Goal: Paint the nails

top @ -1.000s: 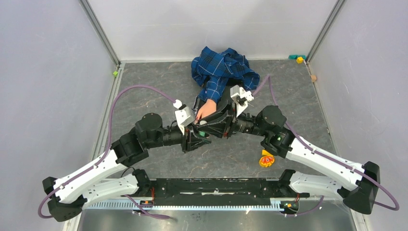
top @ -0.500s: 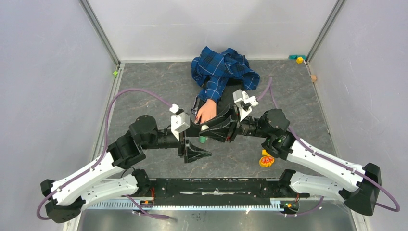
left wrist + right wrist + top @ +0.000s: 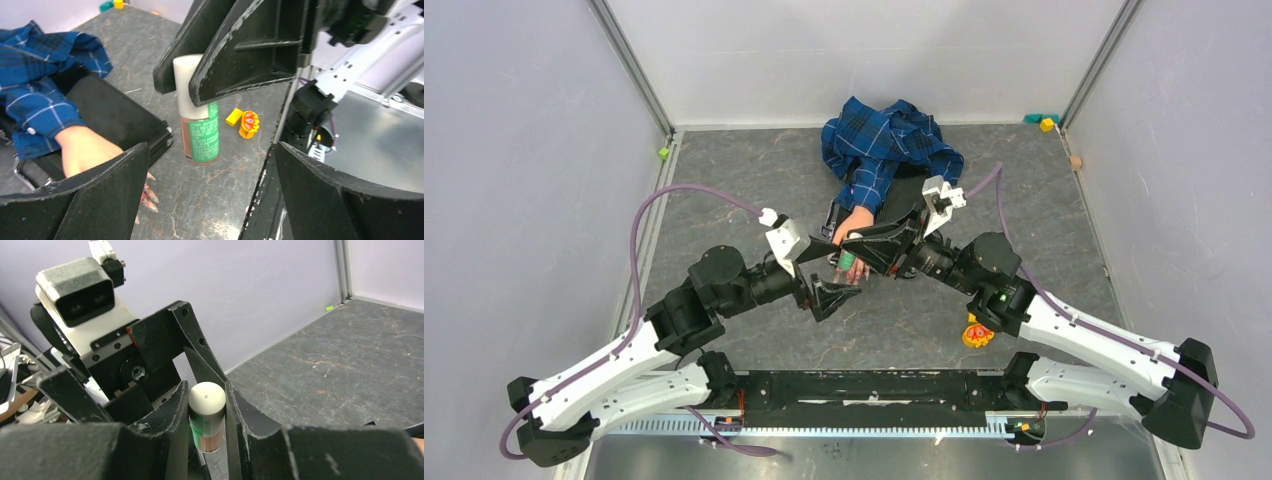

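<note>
A small bottle point(image 3: 200, 135) with a white cap and green label hangs upright, base well above the table surface. My right gripper point(image 3: 206, 400) is shut on its cap; the same grip shows from above point(image 3: 856, 255). The pale mannequin hand point(image 3: 85, 150) in a blue plaid sleeve point(image 3: 889, 140) lies on a black pad, just left of the bottle. Its pink-red pointed nails point(image 3: 148, 192) peek out beside my left finger. My left gripper point(image 3: 210, 165) is open wide, empty, a short way in front of the bottle point(image 3: 850, 266).
The black pad point(image 3: 115, 115) under the hand has a raised edge near the bottle. An orange-and-yellow small object point(image 3: 977, 331) lies by the right arm. Small blocks point(image 3: 1046, 121) sit in the far right corner, a green one point(image 3: 664, 153) at the left wall.
My left gripper has opened and shifted slightly, still close to the bottle. My right gripper stays shut on the cap and has shifted slightly toward the hand.
</note>
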Controlling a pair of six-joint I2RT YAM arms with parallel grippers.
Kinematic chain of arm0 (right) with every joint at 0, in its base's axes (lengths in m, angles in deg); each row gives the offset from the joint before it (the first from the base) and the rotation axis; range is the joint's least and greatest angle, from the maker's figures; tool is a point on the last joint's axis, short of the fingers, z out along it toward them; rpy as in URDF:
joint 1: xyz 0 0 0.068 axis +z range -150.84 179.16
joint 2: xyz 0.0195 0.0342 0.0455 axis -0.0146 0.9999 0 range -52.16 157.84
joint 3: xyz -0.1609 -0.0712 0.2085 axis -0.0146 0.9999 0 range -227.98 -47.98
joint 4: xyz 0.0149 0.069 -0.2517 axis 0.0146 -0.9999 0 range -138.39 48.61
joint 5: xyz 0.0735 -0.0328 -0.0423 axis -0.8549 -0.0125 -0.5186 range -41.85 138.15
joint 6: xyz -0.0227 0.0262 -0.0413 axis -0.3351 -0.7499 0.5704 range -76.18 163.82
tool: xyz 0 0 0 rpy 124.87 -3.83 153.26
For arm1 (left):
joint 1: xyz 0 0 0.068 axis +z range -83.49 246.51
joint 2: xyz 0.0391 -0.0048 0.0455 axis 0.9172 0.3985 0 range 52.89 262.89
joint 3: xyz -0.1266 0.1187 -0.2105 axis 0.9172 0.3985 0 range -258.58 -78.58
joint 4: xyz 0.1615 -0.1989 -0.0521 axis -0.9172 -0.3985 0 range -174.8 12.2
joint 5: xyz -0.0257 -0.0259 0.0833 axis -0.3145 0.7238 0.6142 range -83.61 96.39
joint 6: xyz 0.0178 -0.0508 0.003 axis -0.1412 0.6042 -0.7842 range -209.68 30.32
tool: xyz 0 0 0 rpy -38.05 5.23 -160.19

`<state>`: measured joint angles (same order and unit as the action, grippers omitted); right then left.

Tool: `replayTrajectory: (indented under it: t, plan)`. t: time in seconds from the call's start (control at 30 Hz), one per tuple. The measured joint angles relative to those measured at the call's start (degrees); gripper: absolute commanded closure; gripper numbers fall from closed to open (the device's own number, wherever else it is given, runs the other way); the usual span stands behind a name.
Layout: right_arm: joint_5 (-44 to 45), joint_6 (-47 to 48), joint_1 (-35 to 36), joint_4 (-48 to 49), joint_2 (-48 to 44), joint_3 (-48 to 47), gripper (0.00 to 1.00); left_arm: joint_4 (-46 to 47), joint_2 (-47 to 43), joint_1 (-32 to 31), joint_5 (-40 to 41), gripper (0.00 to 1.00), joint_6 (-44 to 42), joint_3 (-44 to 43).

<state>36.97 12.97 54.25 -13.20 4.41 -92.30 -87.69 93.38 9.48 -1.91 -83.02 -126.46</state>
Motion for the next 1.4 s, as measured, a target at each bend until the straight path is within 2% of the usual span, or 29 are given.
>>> replayTrajectory:
  t: [0.2,0.4,0.53,0.67,0.77,0.83,1.13,1.27,1.4]
  plan:
    - [6.75,-0.85,2.38,-0.17,0.63,-0.02,1.0,-0.44,1.88,0.0,6.25,0.18,0.13,0.15]
    - [8.98,-0.85,4.07,-1.88,2.82,-0.44,1.0,-0.35,1.88,0.0,8.28,0.29,0.13,0.15]
    - [9.75,-0.85,4.83,-2.62,3.82,-0.9,1.0,-0.35,2.16,0.0,8.31,0.3,0.13,0.15]
    - [10.43,-0.85,5.09,-2.69,3.89,-1.31,1.0,-0.59,2.97,0.0,8.31,0.23,0.13,0.15]
    - [11.32,-0.85,5.2,-2.64,3.8,-1.36,1.0,-0.81,3.61,0.0,8.39,0.27,0.15,0.15]
    - [11.65,-0.85,5.18,-2.67,3.76,-1.36,1.0,-0.92,3.98,0.0,8.44,0.35,0.15,0.15]
    - [12.33,-0.85,5.18,-2.97,3.58,-1.36,1.0,-0.98,4.35,-0.17,8.37,0.81,0.31,0.13]
    - [12.55,-0.81,5.2,-3.41,3.41,-1.36,1.0,-1.03,4.37,-0.22,8.37,0.98,0.35,0.13]
    - [12.48,0.11,5.2,-4.46,2.54,-1.36,1.0,-1.05,4.22,-0.39,7.89,0.98,0.35,0.13]
